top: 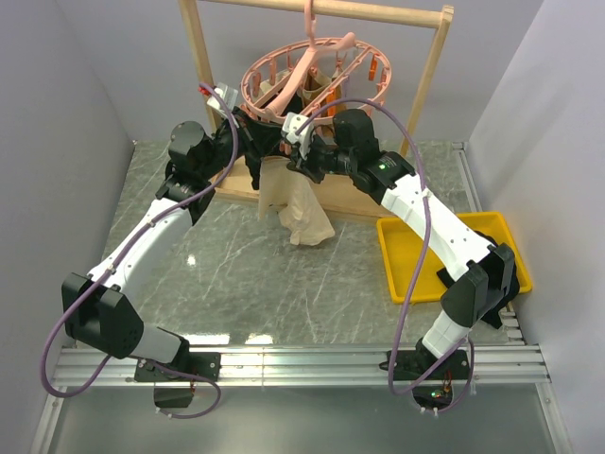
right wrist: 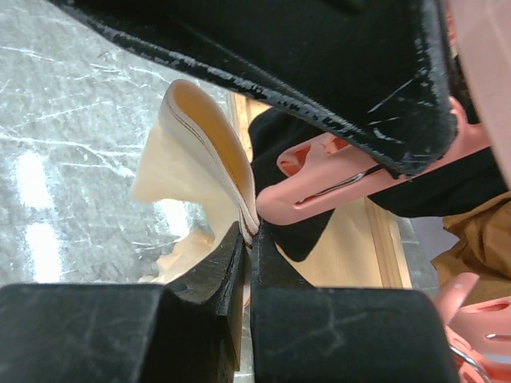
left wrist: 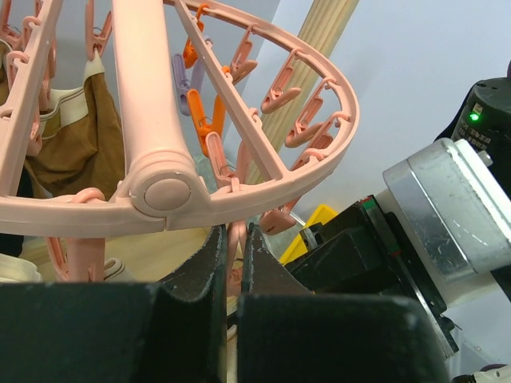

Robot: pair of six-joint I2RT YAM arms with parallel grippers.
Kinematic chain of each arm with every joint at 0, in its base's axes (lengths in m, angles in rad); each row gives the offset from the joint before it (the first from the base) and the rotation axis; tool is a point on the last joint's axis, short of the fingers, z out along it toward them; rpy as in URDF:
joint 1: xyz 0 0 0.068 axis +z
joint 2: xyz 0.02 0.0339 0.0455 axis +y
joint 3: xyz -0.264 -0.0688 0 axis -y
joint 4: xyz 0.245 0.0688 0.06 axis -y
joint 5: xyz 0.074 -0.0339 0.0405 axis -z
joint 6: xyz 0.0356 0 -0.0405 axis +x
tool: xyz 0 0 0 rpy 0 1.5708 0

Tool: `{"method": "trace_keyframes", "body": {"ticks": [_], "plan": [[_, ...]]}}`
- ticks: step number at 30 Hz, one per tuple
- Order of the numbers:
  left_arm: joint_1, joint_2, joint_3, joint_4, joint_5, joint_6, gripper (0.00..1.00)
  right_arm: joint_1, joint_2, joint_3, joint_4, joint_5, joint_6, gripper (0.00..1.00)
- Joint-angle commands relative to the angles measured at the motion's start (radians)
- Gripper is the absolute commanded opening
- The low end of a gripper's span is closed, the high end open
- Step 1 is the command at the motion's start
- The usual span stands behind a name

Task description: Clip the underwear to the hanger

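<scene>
The pink hanger hangs from the wooden rack; its ring and crossbars fill the left wrist view. My left gripper is under the ring, shut on a dangling pink clip. My right gripper is shut on the waistband edge of the cream underwear. It holds that edge right at the mouth of the pink clip. The rest of the underwear hangs down above the table. I cannot tell whether the clip bites the waistband.
The wooden rack stands at the back on a wooden base. A yellow tray lies at the right. A brown garment and dark cloth hang from other clips. Grey walls close both sides.
</scene>
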Motion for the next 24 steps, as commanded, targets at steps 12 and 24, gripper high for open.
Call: {"method": "trace_keyframes", "body": {"ticks": [12,24], "plan": [[-0.007,0.012,0.013,-0.072,0.093,0.012,0.0,-0.014,-0.027,0.064,0.025,-0.035,-0.01,0.0],[-0.007,0.015,0.012,-0.069,0.102,0.006,0.0,-0.026,-0.016,0.103,0.02,-0.041,-0.008,0.0]]}}
